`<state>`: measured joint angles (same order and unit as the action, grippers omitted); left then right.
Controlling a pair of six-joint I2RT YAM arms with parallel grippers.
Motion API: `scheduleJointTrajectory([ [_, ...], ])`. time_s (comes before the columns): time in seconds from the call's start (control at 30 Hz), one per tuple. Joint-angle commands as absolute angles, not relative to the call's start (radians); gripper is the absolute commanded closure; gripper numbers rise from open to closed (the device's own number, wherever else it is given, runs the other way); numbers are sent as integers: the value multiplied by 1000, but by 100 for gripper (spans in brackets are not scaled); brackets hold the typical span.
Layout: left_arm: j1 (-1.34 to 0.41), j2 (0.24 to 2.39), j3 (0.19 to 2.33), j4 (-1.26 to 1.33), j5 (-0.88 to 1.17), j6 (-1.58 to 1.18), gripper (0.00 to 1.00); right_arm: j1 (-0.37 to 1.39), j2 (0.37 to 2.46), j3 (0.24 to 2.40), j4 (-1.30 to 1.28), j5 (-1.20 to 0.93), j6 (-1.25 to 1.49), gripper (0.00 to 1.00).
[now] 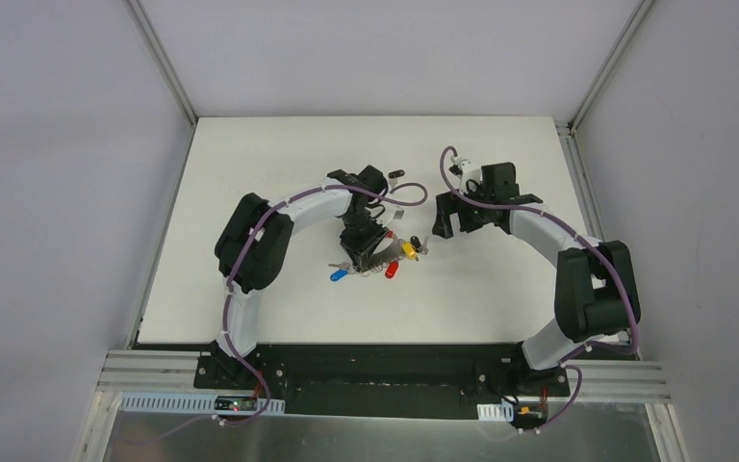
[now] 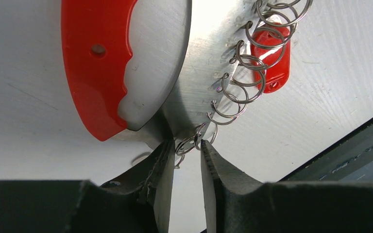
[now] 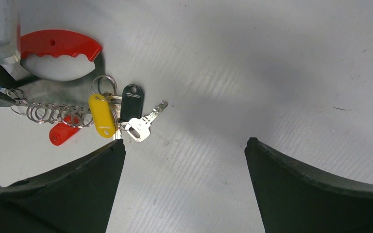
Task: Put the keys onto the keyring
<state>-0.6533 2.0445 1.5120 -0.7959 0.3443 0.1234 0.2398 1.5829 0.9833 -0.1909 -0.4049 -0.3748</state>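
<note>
The keyring (image 1: 382, 252) lies about in the middle of the bench (image 1: 500, 298), a little toward the near edge. The left pincer (image 2: 185, 151) stands narrow at one end of it, with a small wire ring (image 2: 188, 144) between its tips. I think it is there to fix this end or to take the ring. I cannot tell if the ring is really pinched or only enclosed.

The right pincer (image 3: 184, 141) hovers wide over bare bench, toward the right edge from the keyring, and holds nothing. It seems ready to fetch a key while the left one steadies the keyring.

The keyring is a curved grey metal plate with a red grip (image 2: 90, 68) along its inner side. A row of small wire rings runs on the outer edge. The keys (image 3: 138, 127) gather at the far end of this row: a yellow head (image 3: 102, 114), a black head (image 3: 132, 99) and a silver blade. A red head (image 3: 60, 133) lies under the rings, and a blue one (image 1: 338, 274) shows whole only in the top view.
</note>
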Motion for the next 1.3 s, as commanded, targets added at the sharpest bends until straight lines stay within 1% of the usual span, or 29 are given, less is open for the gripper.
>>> scheduleJointTrajectory([
  [0.0, -653, 2028, 1505, -804, 386, 140, 74, 233, 1555, 980, -185, -431, -373, 2],
  [0.3, -653, 2001, 1502, -840, 456, 148, 84, 229, 1565, 982, -188, -430, -377, 2],
  [0.53, -652, 1986, 1486, -846, 457, 154, 84, 228, 1574, 983, -191, -431, -379, 2],
  [0.6, -652, 1984, 1481, -847, 455, 152, 83, 228, 1577, 983, -193, -431, -379, 2],
  [0.9, -650, 1965, 1446, -837, 455, 125, 70, 228, 1587, 986, -196, -432, -382, 2],
  [1.27, -621, 1965, 1385, -752, 542, 3, 65, 226, 1593, 988, -201, -430, -385, 1],
])
